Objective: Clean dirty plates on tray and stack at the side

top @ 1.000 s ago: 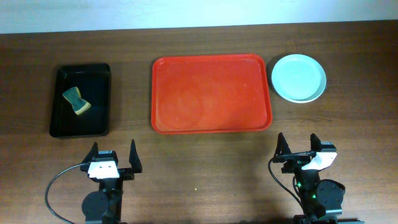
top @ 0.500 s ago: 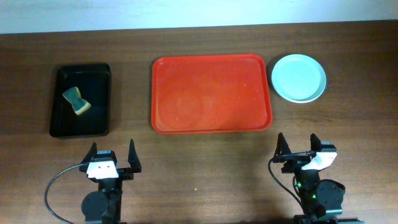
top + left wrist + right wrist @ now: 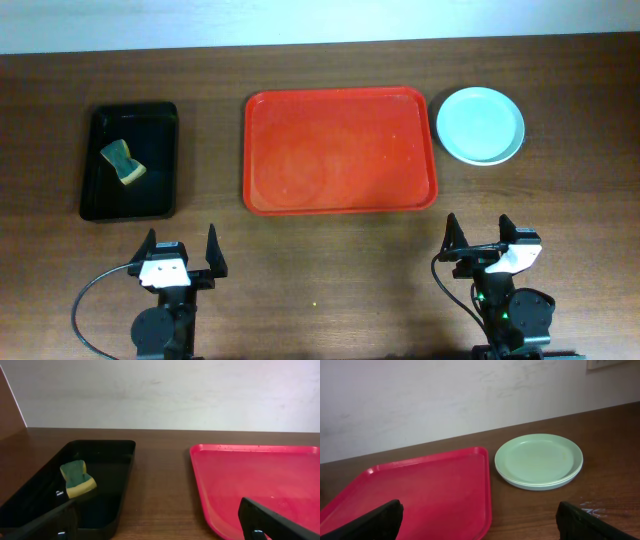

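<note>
The red-orange tray (image 3: 340, 150) lies at the table's middle with nothing on it; it also shows in the left wrist view (image 3: 260, 480) and the right wrist view (image 3: 420, 495). The plates (image 3: 480, 125) sit stacked on the table just right of the tray, a pale mint-green one on top; the stack shows in the right wrist view (image 3: 539, 461). My left gripper (image 3: 181, 252) is open and empty near the front edge, left of centre. My right gripper (image 3: 480, 236) is open and empty near the front edge, below the stack.
A black tray (image 3: 130, 162) at the left holds a green and yellow sponge (image 3: 122, 162), also in the left wrist view (image 3: 77, 478). A pale wall runs behind the table's far edge.
</note>
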